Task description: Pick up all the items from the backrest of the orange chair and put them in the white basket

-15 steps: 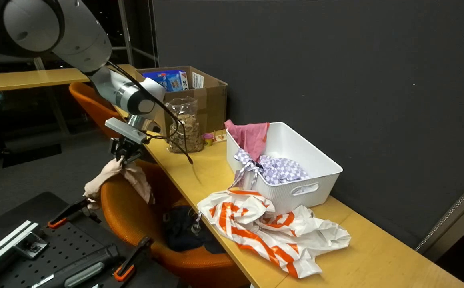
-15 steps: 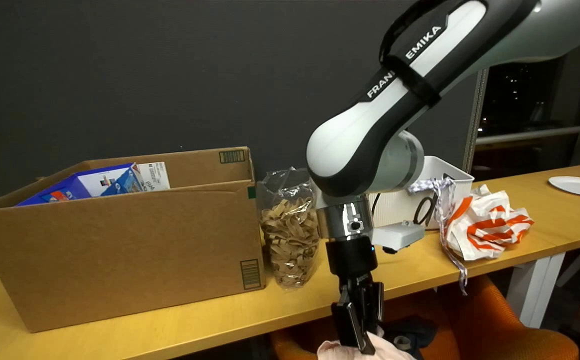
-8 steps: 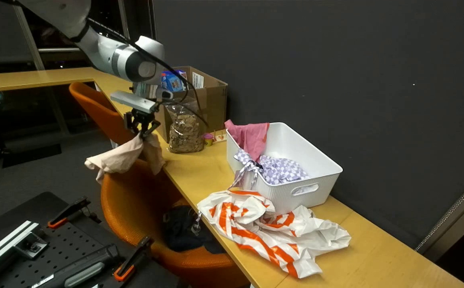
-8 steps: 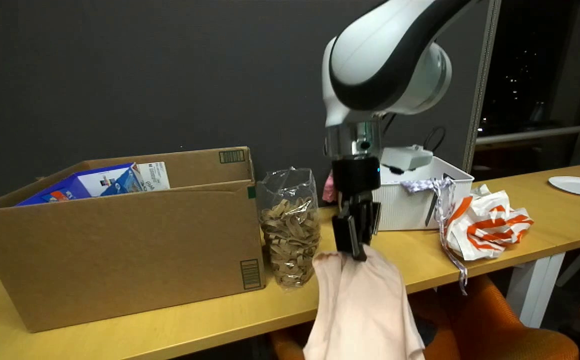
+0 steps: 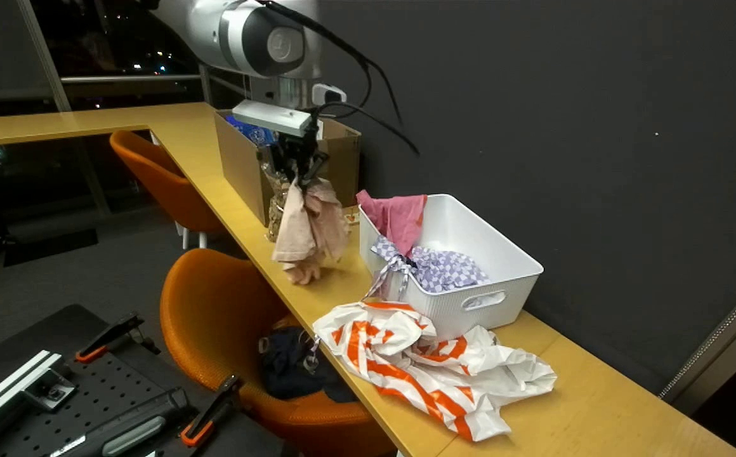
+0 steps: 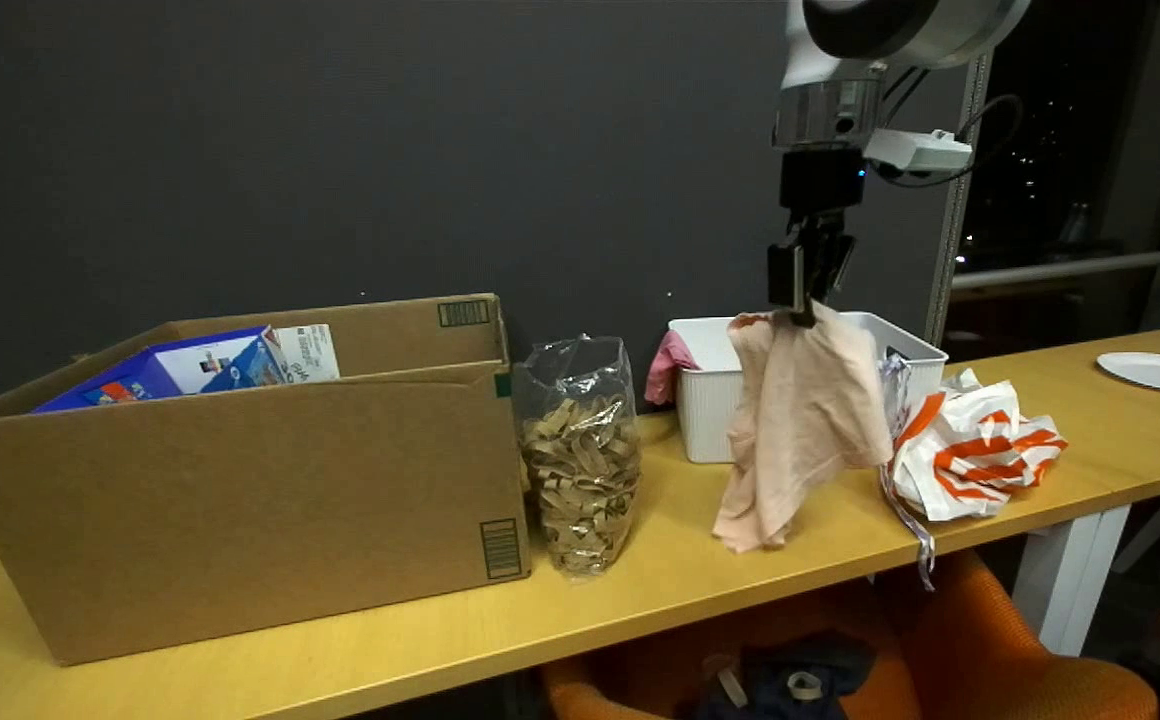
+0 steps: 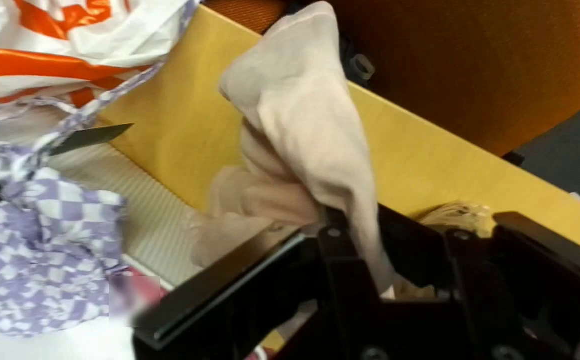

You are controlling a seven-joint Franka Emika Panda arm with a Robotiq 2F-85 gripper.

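Observation:
My gripper (image 5: 304, 183) is shut on a pale pink cloth (image 5: 309, 231), which hangs down over the table just left of the white basket (image 5: 469, 228). In an exterior view the gripper (image 6: 803, 318) and cloth (image 6: 808, 410) stand in front of the basket (image 6: 705, 415). In the wrist view the cloth (image 7: 310, 120) runs up between the fingers (image 7: 345, 215). The basket holds a purple checkered cloth (image 5: 447, 270) with straps over the rim, and a darker pink cloth (image 5: 400, 219) draped over its corner. The orange chair's backrest (image 5: 193, 311) shows bare.
A crumpled white-orange plastic bag (image 5: 431, 374) lies against the basket. A cardboard box (image 6: 290, 510) and a clear bag of pasta-like pieces (image 6: 585, 480) stand on the table. A dark item (image 5: 298, 365) lies on the chair seat. A black cart (image 5: 108, 387) with clamps stands nearby.
The gripper has lifted the pale pink cloth off the chair's backrest, then carried it up and across the table towards the basket. The basket and its contents have not moved.

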